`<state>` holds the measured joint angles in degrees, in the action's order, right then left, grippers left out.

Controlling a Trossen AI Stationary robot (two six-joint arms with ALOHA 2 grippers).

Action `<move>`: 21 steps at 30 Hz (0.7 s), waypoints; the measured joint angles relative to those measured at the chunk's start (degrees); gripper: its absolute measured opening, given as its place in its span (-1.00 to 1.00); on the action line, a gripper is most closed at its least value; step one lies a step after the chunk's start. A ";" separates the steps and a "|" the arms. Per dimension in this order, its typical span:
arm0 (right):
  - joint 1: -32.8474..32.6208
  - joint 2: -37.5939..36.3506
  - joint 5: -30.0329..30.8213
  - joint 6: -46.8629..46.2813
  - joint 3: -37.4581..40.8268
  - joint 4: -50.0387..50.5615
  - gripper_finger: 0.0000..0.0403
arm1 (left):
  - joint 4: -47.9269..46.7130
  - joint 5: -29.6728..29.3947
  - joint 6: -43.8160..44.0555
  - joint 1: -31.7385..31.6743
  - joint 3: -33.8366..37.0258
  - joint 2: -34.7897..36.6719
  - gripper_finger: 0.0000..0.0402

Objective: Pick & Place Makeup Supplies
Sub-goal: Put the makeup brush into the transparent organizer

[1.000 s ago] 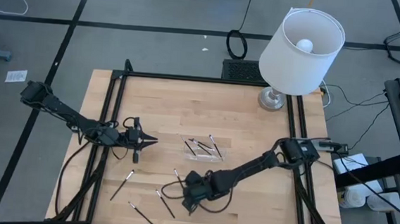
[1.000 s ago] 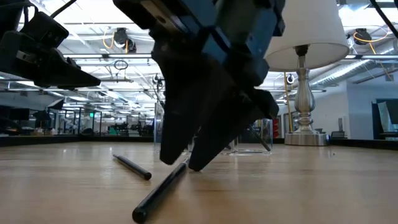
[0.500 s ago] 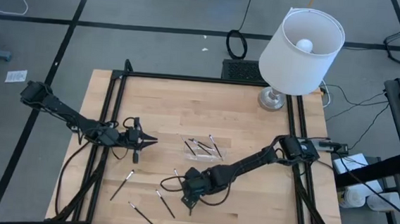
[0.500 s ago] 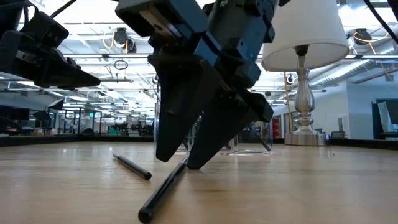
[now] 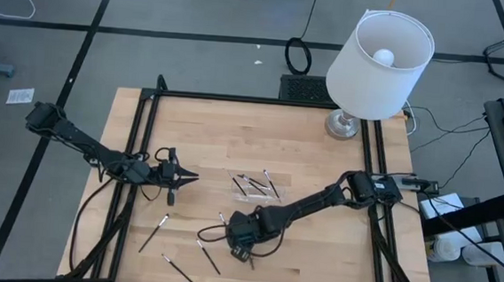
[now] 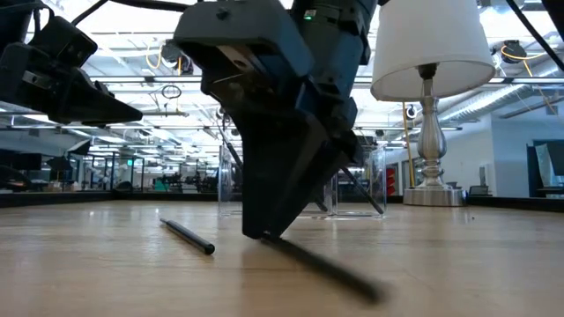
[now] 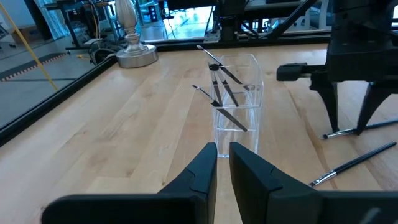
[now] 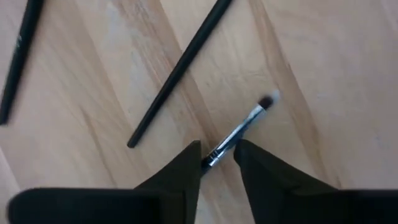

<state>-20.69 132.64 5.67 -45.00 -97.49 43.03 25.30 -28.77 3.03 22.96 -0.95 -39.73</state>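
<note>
**A:** So, where does the right pincer [image 5: 243, 250] stand?

**B:** Low on the pale wooden tabletop [image 5: 321, 164], at about six o'clock from the small clear plastic tray [image 7: 239, 130]. Its jaws are spread only narrowly, one either side of a thin dark brush with a silvery collar and pale tip [image 8: 245, 127]. The brush lies flat on the wood. One finger seems to touch the handle, but there's a sliver of gap on the other side, so I judge it isn't pinched yet. The wrist view is close, so I may be wrong.

**A:** How should it close, then?

**B:** Squarely across the handle, just behind the collar, with the tips kept right down on the wood. A stick this thin will roll or pivot if one finger arrives first. It should squeeze firmly before it lifts.

**A:** Anything nearby that could get in the way?

**B:** A long plain black stick [image 8: 180, 68] lies close by, at about eleven o'clock from the brush in the wrist view. It's clear of the jaws. After that, the brush goes up and towards twelve o'clock, and drops among the sticks already in the tray.

**A:** And the left pincer [image 5: 187, 176]?

**B:** It waits at nine o'clock from the tray, with its fingers pressed almost together on nothing.
</note>
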 joint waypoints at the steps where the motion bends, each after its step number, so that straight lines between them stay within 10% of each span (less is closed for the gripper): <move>1: -0.08 0.00 0.00 0.70 0.00 0.36 -0.53 | 0.00 0.00 0.00 -0.01 0.00 0.01 -0.75; 10: -1.35 0.00 -0.22 10.66 0.00 2.07 -0.95 | 0.00 -0.02 0.04 0.00 0.00 0.01 -0.75; 21: -1.78 0.00 -0.67 12.84 0.00 1.88 -0.93 | -0.02 -0.04 0.13 -0.02 0.00 -0.01 -0.75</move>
<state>-22.47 132.64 5.01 -32.16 -97.49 44.91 25.28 -28.82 3.16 22.94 -0.95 -39.75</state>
